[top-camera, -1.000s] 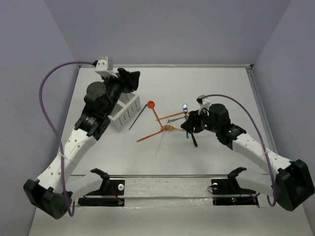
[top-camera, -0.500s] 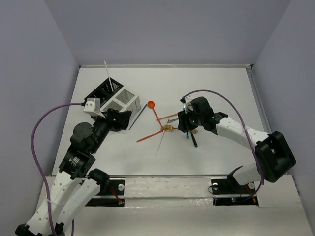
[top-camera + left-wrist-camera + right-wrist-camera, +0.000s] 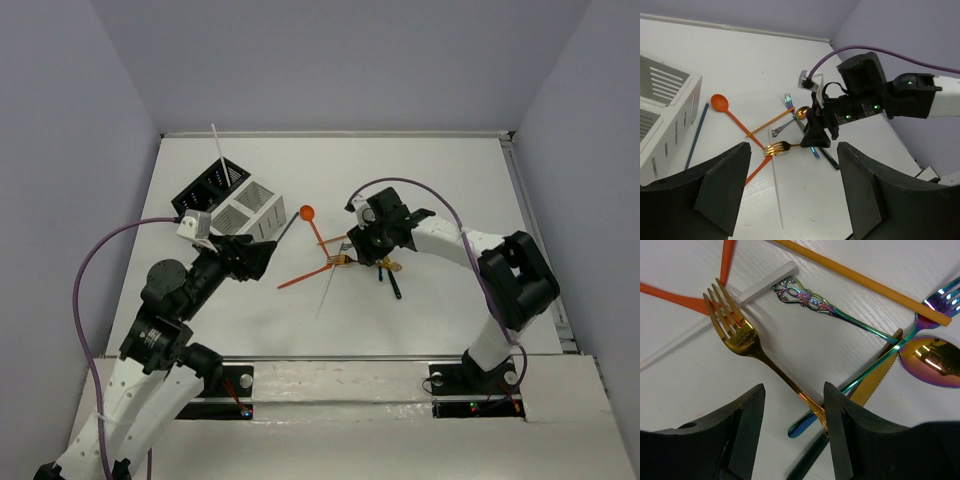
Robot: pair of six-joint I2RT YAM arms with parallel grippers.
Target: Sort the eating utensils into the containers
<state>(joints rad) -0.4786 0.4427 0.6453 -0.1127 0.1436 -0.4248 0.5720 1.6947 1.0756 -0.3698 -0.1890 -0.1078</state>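
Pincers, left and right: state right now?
Left pincer: open, holding nothing.
Right pincer: open, fingers straddling the handle of the shiny gold metal fork, not closed on it.

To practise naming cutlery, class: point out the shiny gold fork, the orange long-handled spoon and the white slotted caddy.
Shiny gold fork (image 3: pixel 740 335): right wrist view, base of tines.
Orange long-handled spoon (image 3: pixel 720 103): left wrist view, bowl.
White slotted caddy (image 3: pixel 262 215): top external view, side wall.

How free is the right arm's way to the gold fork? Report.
Likely yes: the open right gripper straddles the handle of the gold fork, nothing lying over it, though the gold knife sits close.
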